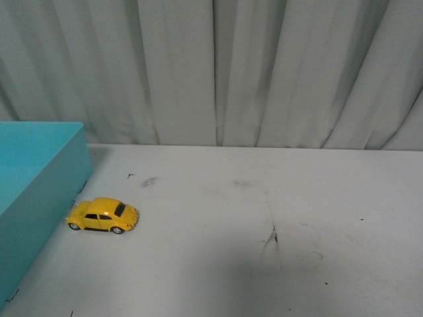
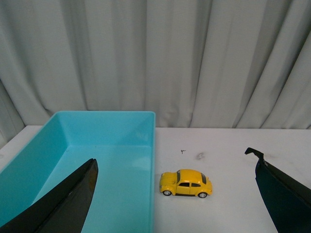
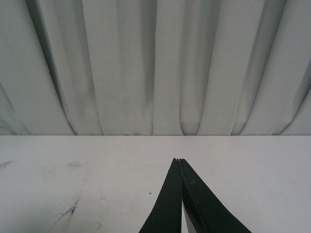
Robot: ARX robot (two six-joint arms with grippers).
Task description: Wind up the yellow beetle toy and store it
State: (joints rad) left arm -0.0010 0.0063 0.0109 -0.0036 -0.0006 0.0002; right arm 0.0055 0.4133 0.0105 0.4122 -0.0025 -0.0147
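The yellow beetle toy (image 1: 103, 216) stands on its wheels on the white table, just right of the turquoise box (image 1: 36, 191). In the left wrist view the toy (image 2: 185, 183) sits beyond and between my left gripper's wide-open fingers (image 2: 73, 204), beside the box's wall (image 2: 153, 160). My left gripper (image 2: 177, 167) is open, empty and apart from the toy. My right gripper (image 3: 178, 160) is shut on nothing, above bare table; the toy does not show in its view. Neither gripper shows in the front view.
The turquoise box is open-topped and fills the table's left side. A grey pleated curtain (image 1: 251, 66) hangs behind the table's far edge. Dark scuff marks (image 1: 272, 236) dot the white tabletop (image 1: 264, 198) right of the toy.
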